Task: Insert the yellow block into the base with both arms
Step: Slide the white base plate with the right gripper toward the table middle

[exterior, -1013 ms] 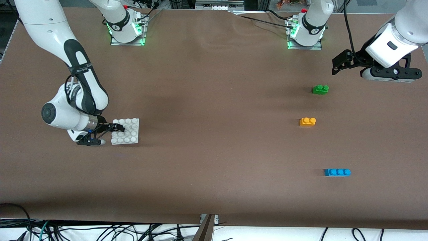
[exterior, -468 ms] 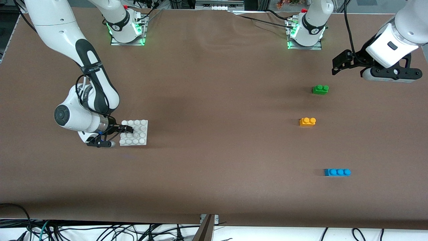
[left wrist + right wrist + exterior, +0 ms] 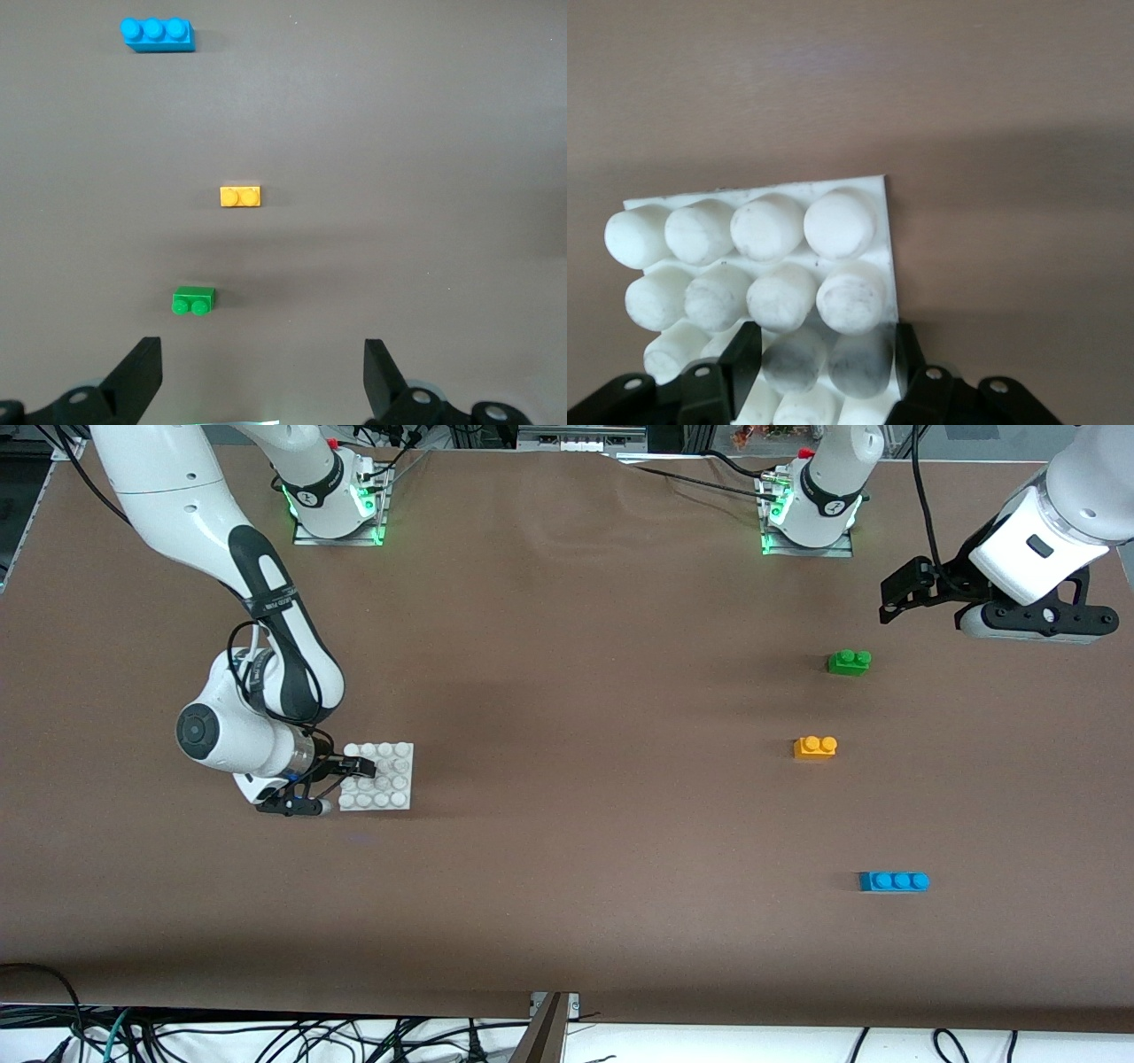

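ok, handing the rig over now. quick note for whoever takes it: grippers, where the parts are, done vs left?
Right gripper: shut on the base, low at the table toward the right arm's end.
Left gripper: open, holding nothing, up over the left arm's end of the table; that arm waits.
Yellow block: loose on the table toward the left arm's end, between the green brick (farther from the front camera) and the blue brick (nearer).
Done: base gripped.
Left: left arm picks the yellow block, bring block and base together, press the block onto the studs.
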Controlling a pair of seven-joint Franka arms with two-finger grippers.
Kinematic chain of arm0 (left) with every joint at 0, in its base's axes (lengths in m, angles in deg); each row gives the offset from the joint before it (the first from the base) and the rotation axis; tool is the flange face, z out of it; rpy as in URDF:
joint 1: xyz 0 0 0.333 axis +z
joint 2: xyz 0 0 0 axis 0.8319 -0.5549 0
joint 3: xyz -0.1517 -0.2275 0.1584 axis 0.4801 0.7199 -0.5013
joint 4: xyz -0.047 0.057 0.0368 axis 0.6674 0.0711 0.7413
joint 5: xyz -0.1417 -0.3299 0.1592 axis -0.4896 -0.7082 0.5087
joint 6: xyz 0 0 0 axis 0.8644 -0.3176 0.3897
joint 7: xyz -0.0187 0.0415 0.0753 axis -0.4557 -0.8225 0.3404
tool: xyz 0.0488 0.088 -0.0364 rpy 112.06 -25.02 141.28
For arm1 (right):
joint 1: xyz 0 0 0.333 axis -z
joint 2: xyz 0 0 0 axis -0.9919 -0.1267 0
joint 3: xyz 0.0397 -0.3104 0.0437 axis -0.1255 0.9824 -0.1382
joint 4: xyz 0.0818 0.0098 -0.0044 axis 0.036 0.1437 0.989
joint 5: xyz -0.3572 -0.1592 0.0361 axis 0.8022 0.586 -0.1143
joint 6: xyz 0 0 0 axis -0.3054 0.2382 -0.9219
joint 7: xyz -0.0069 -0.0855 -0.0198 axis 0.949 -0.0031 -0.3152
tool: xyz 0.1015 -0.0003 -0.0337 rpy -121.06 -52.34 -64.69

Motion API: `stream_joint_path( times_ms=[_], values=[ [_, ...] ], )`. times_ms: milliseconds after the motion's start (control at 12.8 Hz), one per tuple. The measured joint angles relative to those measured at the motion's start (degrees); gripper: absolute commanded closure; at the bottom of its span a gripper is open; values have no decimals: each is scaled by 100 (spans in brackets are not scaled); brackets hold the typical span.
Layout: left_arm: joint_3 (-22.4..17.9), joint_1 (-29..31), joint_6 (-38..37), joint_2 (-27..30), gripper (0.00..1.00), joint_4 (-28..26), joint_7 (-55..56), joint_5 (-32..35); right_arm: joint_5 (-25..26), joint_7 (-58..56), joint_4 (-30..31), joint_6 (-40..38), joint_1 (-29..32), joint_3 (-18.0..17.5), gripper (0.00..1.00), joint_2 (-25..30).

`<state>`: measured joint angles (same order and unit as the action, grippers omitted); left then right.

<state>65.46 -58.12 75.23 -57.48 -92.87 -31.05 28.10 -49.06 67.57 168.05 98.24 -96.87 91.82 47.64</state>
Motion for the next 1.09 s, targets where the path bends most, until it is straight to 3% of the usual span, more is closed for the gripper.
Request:
stream_joint_path(
  times_ms=[1091],
  values=[
    [-8,5,0,-1,0,0,0,0,0,962,-395,1,-796,-12,34,-233]
  ],
)
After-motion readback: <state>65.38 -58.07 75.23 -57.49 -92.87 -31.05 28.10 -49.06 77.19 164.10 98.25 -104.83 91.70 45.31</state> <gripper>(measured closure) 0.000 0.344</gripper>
